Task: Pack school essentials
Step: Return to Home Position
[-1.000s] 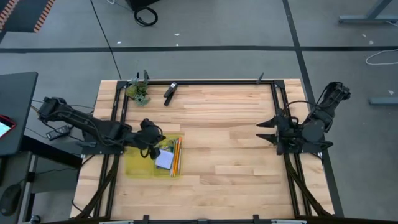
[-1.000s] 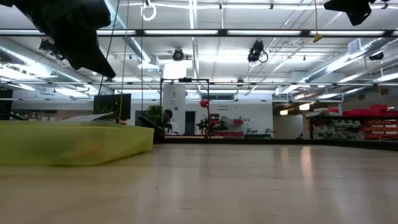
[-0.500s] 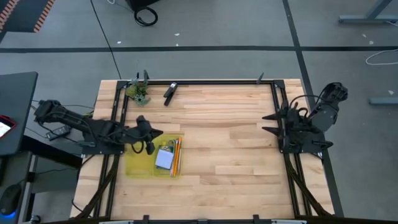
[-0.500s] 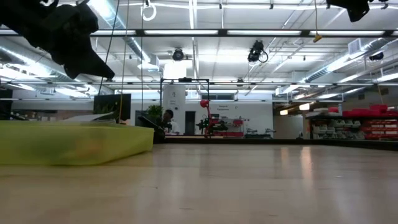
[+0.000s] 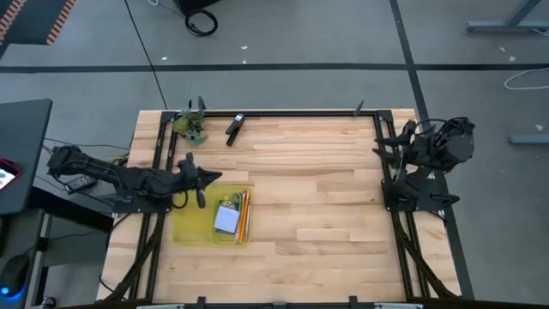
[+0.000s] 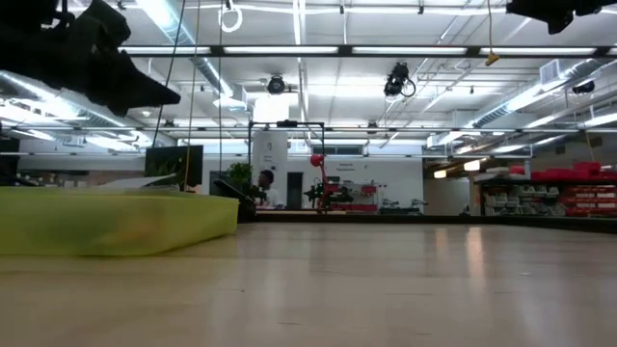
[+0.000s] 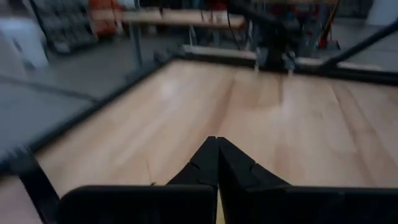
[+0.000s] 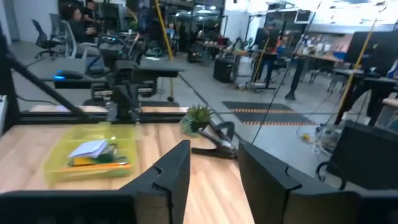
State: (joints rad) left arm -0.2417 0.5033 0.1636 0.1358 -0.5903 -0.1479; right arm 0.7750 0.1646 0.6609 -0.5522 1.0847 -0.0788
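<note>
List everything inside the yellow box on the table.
In the yellow box: a pale blue notepad, orange pencils along one side, and something green by the notepad. Whatever lies under the notepad is covered; smaller items cannot be made out.

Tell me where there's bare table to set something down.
The table is bare across its middle, between the yellow box and the right gripper. It is crowded at the far left corner with the leafy clump and black tool. The left gripper hangs by the box's edge.

The left arm (image 5: 111, 176) and right arm (image 5: 437, 150) are matte black, jointed, ending in angular, tapered pincer fingers (image 8: 174, 168).
</note>
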